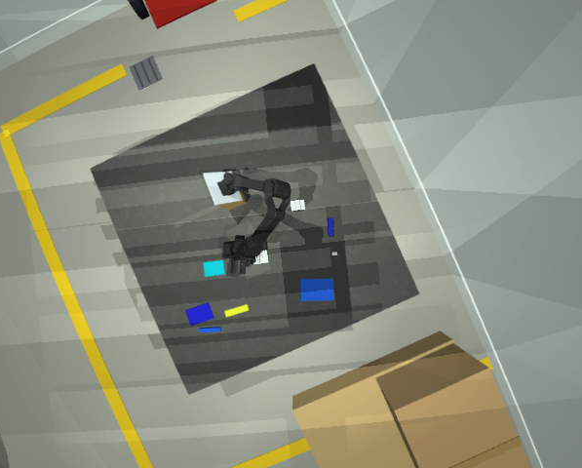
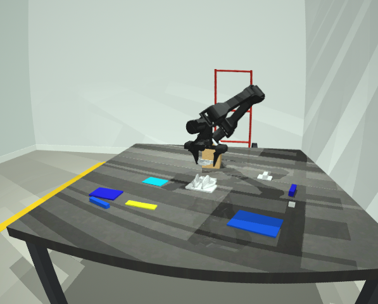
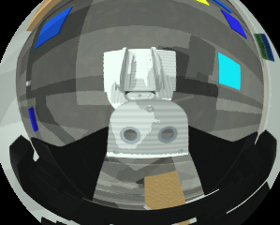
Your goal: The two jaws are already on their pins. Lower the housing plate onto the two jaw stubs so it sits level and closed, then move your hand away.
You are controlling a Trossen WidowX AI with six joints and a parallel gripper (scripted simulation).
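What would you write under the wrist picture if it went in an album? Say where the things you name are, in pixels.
White plate with two holes (image 3: pixel 150 117), held between the dark fingers, near a white base with upright jaws.

In the top view, the arm (image 1: pixel 269 221) partly hides the white base (image 1: pixel 262 257).
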